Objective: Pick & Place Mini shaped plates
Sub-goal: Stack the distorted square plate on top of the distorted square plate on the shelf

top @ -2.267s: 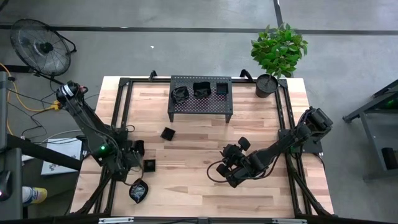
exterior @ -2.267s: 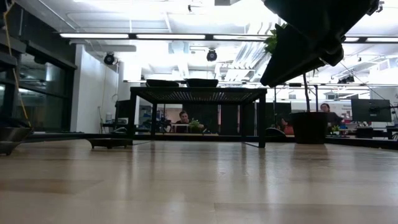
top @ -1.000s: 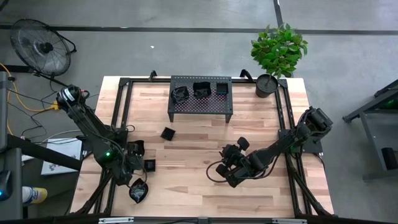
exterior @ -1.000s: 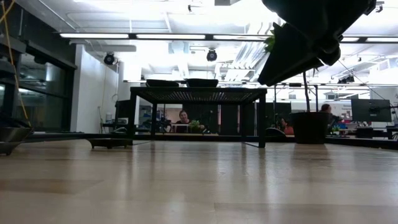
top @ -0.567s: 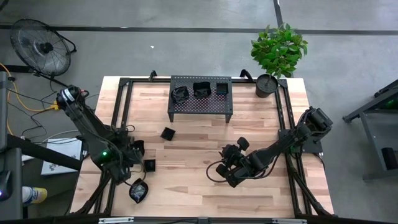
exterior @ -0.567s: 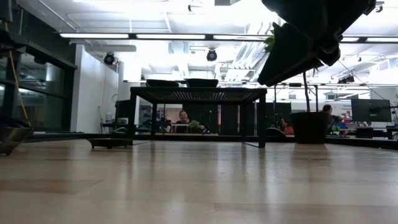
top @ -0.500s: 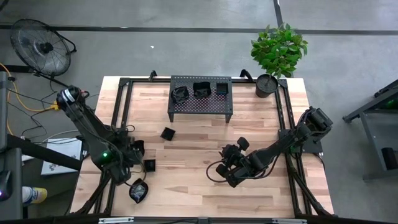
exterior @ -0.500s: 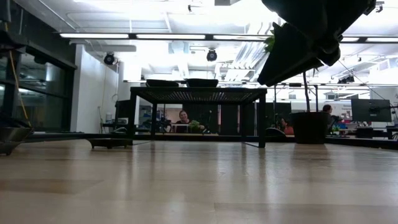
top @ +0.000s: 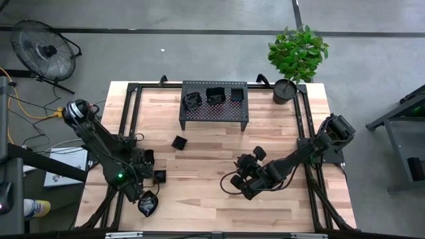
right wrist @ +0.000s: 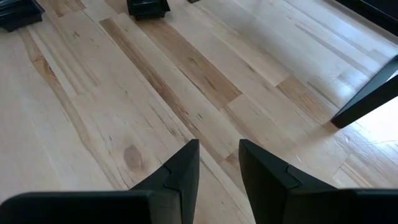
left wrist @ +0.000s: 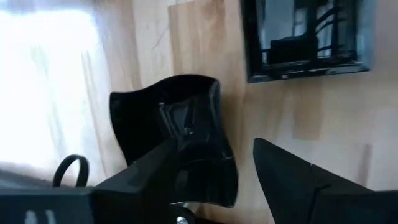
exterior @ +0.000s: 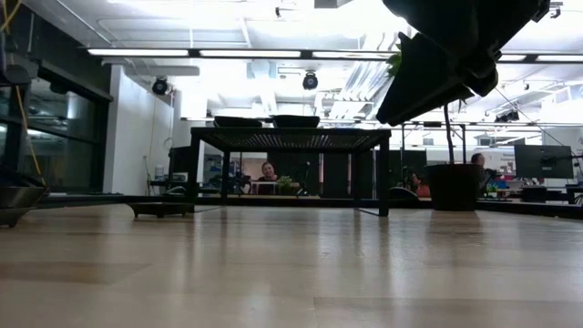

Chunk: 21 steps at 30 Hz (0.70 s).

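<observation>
A wavy-edged black mini plate [left wrist: 186, 106] lies on the wood near the table's near left corner [top: 147, 204]. My left gripper [left wrist: 217, 146] stands open over it, pointing steeply down. One finger [left wrist: 155, 165] is above its hollow and the other [left wrist: 292, 177] is beyond its rim, over the wood. A square mini plate [left wrist: 305, 37] lies just past it [top: 159, 176], and another [top: 178, 142] lies farther in. My right gripper [right wrist: 219, 146] hovers right of centre [top: 234, 183] with a narrow gap and nothing between its fingers. My left gripper comes at the wavy plate from above, with the plate's rim [left wrist: 229, 163] between its open fingers. I cannot tell whether either finger touches the plate, which lies flat on the table.
A black perforated rack [top: 214, 113] stands at the far middle with three small black plates [top: 214, 95] on top. A black plant pot [top: 284, 91] with a green plant stands at the far right. Bare wood lies between the arms.
My left gripper has shifted a little and has turned. The plates have stayed where they were.
</observation>
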Each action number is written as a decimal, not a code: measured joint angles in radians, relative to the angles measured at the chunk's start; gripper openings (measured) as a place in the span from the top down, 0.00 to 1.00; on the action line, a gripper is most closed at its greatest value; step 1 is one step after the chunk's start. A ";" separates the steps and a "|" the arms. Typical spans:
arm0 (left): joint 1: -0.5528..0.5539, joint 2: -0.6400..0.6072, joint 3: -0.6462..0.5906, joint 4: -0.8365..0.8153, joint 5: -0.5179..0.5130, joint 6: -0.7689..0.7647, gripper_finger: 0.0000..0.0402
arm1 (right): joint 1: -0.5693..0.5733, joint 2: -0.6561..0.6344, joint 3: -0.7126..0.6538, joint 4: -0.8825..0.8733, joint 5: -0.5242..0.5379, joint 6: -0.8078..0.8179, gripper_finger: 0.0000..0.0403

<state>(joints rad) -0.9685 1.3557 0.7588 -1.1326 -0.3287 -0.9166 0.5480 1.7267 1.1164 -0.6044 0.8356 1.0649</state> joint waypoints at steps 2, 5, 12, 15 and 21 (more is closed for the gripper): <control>0.000 0.015 0.000 -0.015 -0.001 -0.019 0.49 | 0.000 0.000 0.000 0.000 0.000 0.000 0.73; 0.000 0.032 -0.001 -0.021 -0.003 -0.032 0.50 | 0.000 0.000 0.000 0.000 0.000 0.000 0.73; 0.000 0.034 -0.016 -0.012 0.001 -0.042 0.55 | 0.000 0.000 0.000 0.008 0.008 -0.018 0.73; 0.000 0.034 -0.044 0.002 0.004 -0.061 0.56 | 0.001 0.000 0.000 0.013 0.011 -0.019 0.73; 0.000 0.034 -0.074 0.035 0.005 -0.069 0.57 | 0.001 0.000 0.000 0.014 0.014 -0.029 0.73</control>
<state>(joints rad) -0.9688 1.3895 0.6846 -1.0980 -0.3241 -0.9852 0.5488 1.7267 1.1164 -0.5900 0.8498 1.0362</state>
